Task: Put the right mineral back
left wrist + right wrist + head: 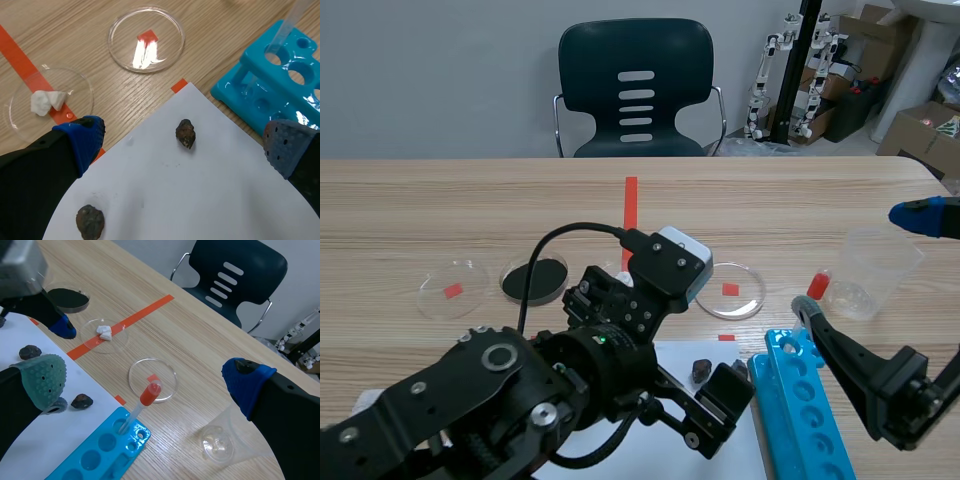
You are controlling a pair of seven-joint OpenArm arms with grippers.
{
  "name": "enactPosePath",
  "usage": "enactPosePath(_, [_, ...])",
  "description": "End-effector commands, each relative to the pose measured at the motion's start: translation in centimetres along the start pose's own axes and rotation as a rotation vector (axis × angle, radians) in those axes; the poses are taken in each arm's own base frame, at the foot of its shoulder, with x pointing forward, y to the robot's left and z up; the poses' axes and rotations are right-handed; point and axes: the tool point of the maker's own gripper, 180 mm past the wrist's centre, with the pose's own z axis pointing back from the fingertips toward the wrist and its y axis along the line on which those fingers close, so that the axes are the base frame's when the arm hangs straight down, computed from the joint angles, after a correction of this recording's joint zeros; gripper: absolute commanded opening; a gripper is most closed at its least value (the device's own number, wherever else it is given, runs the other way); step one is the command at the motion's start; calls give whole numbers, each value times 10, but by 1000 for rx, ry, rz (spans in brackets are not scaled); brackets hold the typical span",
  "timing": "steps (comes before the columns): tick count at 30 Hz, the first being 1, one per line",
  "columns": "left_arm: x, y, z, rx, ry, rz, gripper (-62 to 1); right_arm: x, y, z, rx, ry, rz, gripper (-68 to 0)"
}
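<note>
Two dark brown minerals lie on a white paper sheet [200,200]. The right one [185,133] [701,371] [81,401] rests on the paper between the spread fingers of my left gripper [184,150] [710,395], which is open and holds nothing. The other dark mineral [90,220] [31,352] lies beside the blue-padded finger [82,140]. An empty petri dish [146,39] [730,290] with a red mark sits ahead. My right gripper [145,375] [860,262] hangs open above the table's right side, empty.
A petri dish [50,100] [104,332] holds a white mineral on the tape line. A blue tube rack [800,400] [270,85] with a red-capped dropper [142,402] borders the paper. A clear plastic cup [875,272], a black-filled dish [533,279] and another clear dish [453,288] stand around.
</note>
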Motion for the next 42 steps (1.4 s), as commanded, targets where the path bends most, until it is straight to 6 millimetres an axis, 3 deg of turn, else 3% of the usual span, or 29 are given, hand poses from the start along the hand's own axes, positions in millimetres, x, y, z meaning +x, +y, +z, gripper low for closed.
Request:
enactPosePath(1, [3,2,10,3,-29,4,14,10,-4,-2,-9,-36,4,4])
enactPosePath(7, [11,19,47,47,-144,1,14,10,-4,-2,-9,-36,4,4])
enactPosePath(11, [10,44,80,128,-213,28,14,10,-4,-2,-9,-36,4,4])
enactPosePath(16, [1,73,114,220,-208,45,14,10,-4,-2,-9,-36,4,4])
enactPosePath(26, [-1,101,165,346,-229,56,14,10,-4,-2,-9,-36,4,4])
enactPosePath(36, [21,84,185,333,-280,99,14,10,-4,-2,-9,-36,4,4])
enactPosePath(42, [26,59,185,232,-278,90,14,10,-4,-2,-9,-36,4,4])
